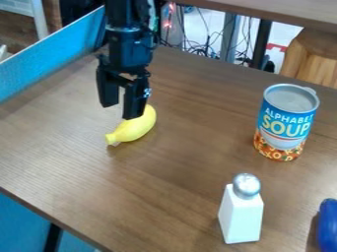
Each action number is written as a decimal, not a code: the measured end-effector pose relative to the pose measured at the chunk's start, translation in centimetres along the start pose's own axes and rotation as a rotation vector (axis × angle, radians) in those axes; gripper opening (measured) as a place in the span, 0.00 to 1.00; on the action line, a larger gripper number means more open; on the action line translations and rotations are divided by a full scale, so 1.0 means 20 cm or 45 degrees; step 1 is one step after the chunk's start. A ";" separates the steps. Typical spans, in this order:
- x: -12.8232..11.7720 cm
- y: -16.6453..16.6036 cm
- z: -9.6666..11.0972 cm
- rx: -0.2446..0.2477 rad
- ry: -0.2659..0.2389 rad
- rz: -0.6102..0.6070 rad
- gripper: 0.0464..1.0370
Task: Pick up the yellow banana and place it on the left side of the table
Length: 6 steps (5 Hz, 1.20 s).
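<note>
Hanging down over the upper left part of the brown surface [178,167], the black pincer [121,111] stands wide, its two fingers apart with a gap between them and nothing gripped. Just below it in the view lies the yellow banana [135,128], resting on its side on the wood-grained top. One end points to the lower left, and the thicker part curves up toward the right-hand finger as the view shows it. That finger's tip overlaps the banana's upper edge from this angle; whether the two touch, I cannot tell.

Well apart from them, toward the right side of the surface, a can [287,120] stands upright, with a grey top, a blue upper label and an orange patterned band at its foot. Nearer the camera and a little to the left of the can stands a white shaker [241,216] with flat sides and a rounded silver cap. At the lower right edge of the view lies a glossy blue object [327,227], partly cut off. A bright blue panel [49,56] runs along the far left side, and tangled dark cables [207,47] show behind the far edge.
</note>
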<state>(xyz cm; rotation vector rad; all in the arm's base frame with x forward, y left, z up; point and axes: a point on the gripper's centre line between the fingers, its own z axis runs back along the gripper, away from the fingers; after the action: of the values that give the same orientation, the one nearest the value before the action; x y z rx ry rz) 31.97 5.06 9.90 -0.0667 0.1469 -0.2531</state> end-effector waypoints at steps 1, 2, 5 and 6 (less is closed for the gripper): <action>0.00 0.01 -0.04 -0.012 -0.027 0.042 0.96; 0.02 0.02 -0.05 0.004 -0.064 0.105 0.96; 0.04 -0.04 -0.09 -0.118 -0.052 0.098 0.96; 0.06 0.01 -0.17 -0.061 0.007 0.182 0.96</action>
<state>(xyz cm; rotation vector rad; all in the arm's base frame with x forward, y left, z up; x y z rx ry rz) 32.58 4.86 6.40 -0.1026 0.1626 -0.1074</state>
